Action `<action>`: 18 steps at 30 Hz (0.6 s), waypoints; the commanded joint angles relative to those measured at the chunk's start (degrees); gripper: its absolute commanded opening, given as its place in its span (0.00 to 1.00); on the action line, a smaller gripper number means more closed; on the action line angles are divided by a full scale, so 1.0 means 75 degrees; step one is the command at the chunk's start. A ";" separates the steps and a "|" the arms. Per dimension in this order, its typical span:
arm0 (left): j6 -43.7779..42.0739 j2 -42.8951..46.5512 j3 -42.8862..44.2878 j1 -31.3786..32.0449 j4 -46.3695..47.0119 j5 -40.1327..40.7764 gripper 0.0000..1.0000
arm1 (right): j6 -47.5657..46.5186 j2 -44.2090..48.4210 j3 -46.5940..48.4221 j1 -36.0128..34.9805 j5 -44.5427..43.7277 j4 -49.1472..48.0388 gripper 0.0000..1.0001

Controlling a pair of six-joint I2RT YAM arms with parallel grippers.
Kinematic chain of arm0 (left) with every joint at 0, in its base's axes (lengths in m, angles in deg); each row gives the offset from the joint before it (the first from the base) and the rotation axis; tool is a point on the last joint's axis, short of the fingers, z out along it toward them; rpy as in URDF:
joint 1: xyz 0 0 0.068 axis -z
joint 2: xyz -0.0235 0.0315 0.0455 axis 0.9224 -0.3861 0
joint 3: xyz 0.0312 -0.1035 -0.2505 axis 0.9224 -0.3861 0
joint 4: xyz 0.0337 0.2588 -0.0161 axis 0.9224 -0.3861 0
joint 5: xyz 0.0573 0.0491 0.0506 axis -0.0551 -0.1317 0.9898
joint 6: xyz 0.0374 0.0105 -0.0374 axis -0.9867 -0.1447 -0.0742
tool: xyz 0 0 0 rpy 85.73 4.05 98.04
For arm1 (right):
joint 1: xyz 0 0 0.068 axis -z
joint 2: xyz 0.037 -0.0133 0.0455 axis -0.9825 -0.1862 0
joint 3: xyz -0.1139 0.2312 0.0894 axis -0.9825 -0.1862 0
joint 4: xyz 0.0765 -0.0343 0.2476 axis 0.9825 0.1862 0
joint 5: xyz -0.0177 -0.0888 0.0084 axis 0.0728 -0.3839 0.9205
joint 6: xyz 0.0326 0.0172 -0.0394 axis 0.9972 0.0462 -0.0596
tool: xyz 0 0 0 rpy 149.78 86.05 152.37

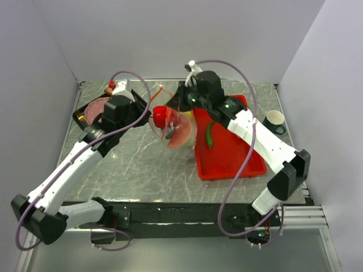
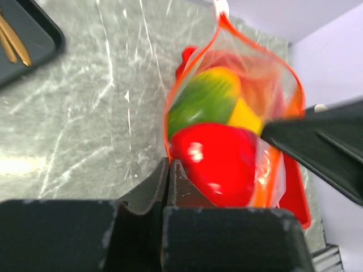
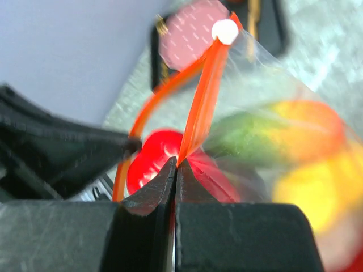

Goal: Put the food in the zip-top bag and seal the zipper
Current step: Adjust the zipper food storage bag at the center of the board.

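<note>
The clear zip-top bag (image 1: 180,129) hangs above the table between my two grippers, with food inside. My left gripper (image 2: 168,162) is shut on the bag's orange-red mouth edge, next to a red piece (image 2: 218,164). A green-yellow fruit (image 2: 207,99) lies behind it in the bag. My right gripper (image 3: 177,161) is shut on the zipper (image 3: 207,90). Its two strips spread apart below a white slider (image 3: 225,31). The red piece (image 3: 156,156) and blurred green and yellow food (image 3: 306,192) show through the plastic. In the top view the left gripper (image 1: 150,116) and right gripper (image 1: 184,105) flank the bag.
A red tray (image 1: 238,161) lies right of the bag with a thin green piece (image 1: 210,135) on it. A pink plate (image 1: 95,107) sits on a black tray at the back left. A mug (image 1: 276,120) stands at the right edge.
</note>
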 commanded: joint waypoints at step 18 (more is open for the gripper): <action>-0.0502 0.0023 0.1166 -0.0516 -0.1109 0.1700 0.01 | -0.0559 -0.0793 0.0620 -0.0289 -0.0412 0.1208 0.02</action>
